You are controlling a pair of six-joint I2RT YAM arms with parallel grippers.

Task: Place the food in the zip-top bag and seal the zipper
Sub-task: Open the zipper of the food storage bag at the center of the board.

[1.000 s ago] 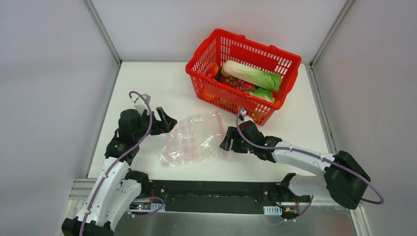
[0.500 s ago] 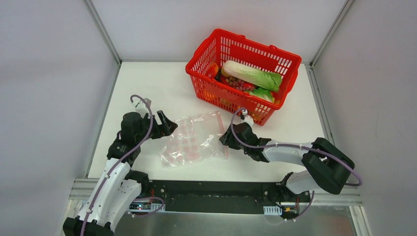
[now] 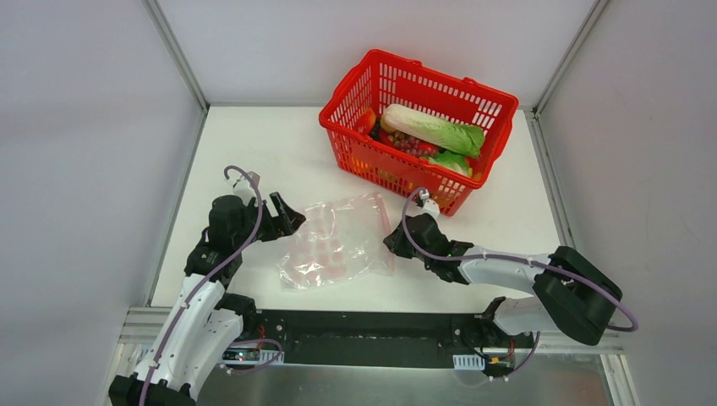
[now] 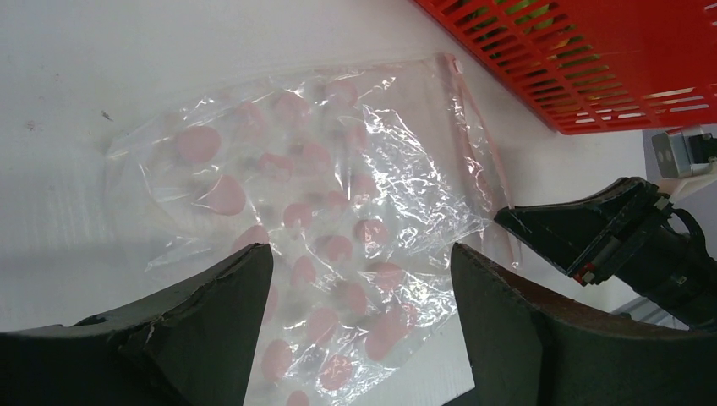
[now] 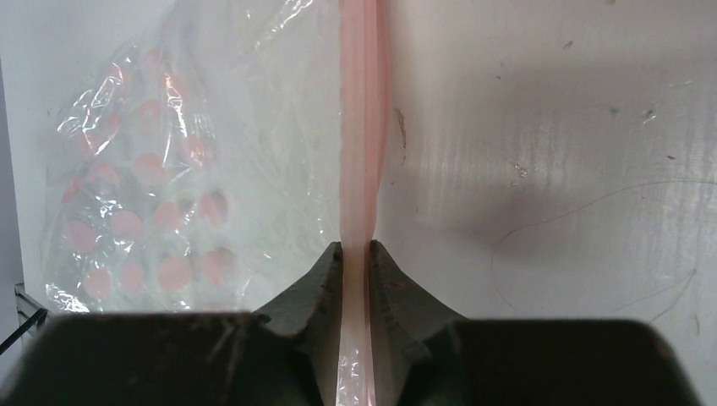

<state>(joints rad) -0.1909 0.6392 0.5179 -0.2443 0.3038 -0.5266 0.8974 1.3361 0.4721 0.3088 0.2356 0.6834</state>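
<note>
I have the right gripper (image 5: 355, 254) pinched on the zipper (image 5: 363, 127), while the left gripper (image 4: 359, 262) hangs open over the zip-top bag (image 3: 334, 241).

Nearest me, the right fingers are closed on the near end of the thin pink-red strip. Its long axis runs straight ahead from them toward the basket. The bag's body spreads leftward from the strip, toward the left arm, whose fingers stand wide apart well above the bag's opposite edge. I judge the left arm to be the one placed to catch a layer and open the mouth. The bag is clear, crinkly film with pink spots, lying flat and limp on the white table (image 3: 254, 152). Farthest off, the food is not yet bagged: the long pale-and-green cabbage (image 3: 431, 127) lies atop the rest in the rigid red basket (image 3: 423, 72).
</note>
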